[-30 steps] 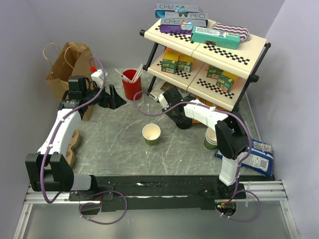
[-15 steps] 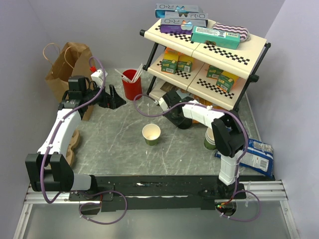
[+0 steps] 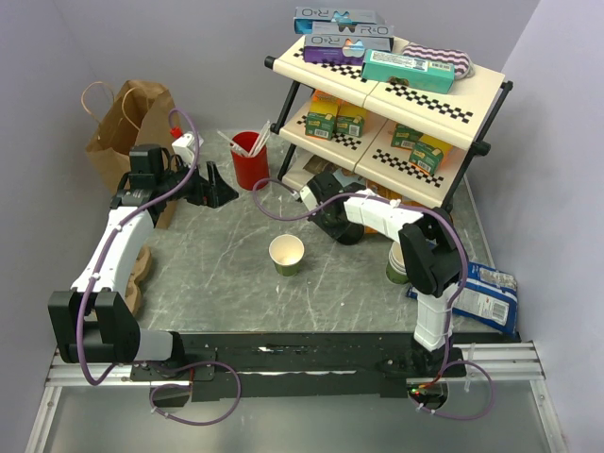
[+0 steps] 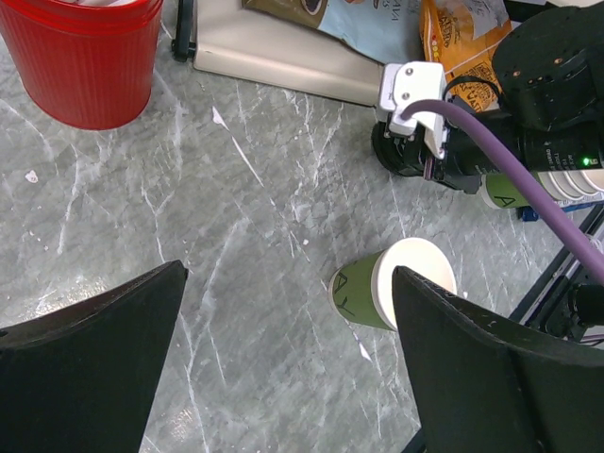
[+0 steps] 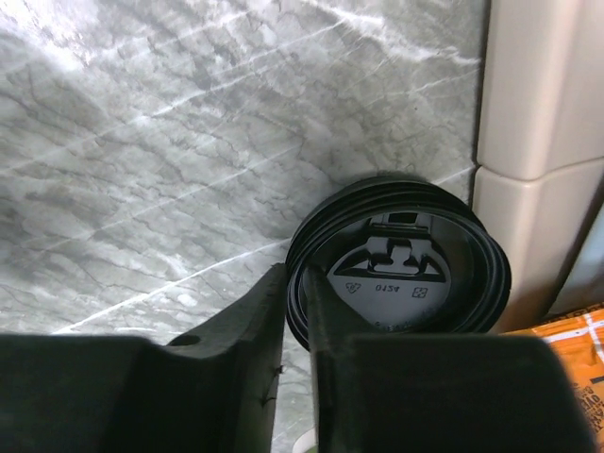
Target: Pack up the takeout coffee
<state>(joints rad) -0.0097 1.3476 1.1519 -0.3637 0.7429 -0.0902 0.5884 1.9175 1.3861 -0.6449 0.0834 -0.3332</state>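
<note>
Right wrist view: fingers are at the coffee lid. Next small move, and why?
Probably squeeze the right gripper firmly onto the rim before lifting. Its fingers straddle the lid rim of the takeout coffee, one outside and one over the top, but I can't tell whether the pinch is firm. The stack of lids stands close beside the shelf, so a loose grip could slip.
</note>
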